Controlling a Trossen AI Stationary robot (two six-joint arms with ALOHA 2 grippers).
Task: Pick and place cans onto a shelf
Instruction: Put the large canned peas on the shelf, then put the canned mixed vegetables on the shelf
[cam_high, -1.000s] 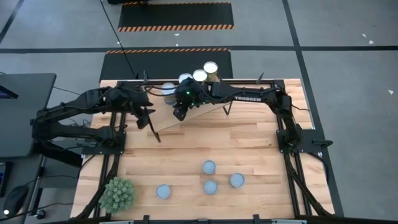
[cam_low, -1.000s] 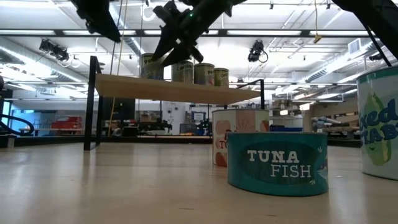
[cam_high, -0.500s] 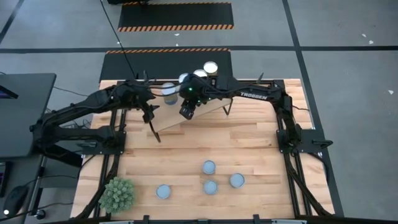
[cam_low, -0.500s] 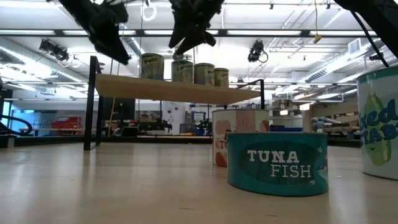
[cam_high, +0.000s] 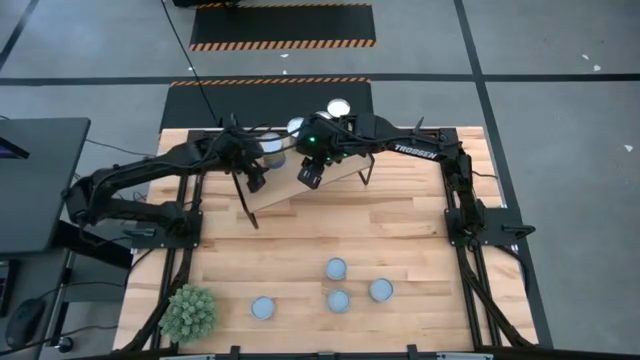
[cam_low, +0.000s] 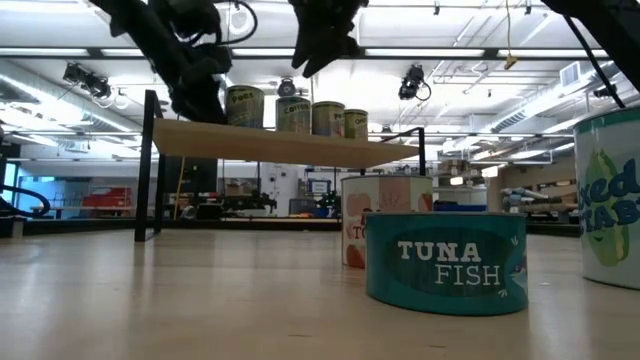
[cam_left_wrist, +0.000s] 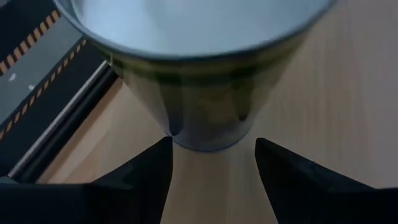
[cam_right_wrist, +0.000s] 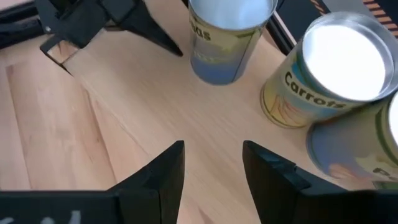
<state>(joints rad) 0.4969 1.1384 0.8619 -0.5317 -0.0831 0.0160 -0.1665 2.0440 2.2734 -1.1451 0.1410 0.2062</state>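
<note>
Over the tilted light-wood plank shelf (cam_high: 330, 178), the left gripper (cam_high: 257, 179) stands spread just before a yellow-labelled silver-topped metal can (cam_high: 271, 147), gripping nothing. Beside it, the right gripper (cam_high: 309, 177) hovers parted and empty. Four more round-topped tins (cam_high: 335, 269) sit on the wooden tabletop (cam_high: 420, 250).

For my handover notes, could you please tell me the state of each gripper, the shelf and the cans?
Tilted light-wood plank shelf on black legs: carries four cans.
Olive-labelled metal cans on the shelf: upright.
Four silvery-topped round cans on the tabletop: upright on the wooden tabletop, not yet shelved.
Left gripper: open, empty, by the shelf's left end.
Right gripper: open, empty, over the shelf.
</note>
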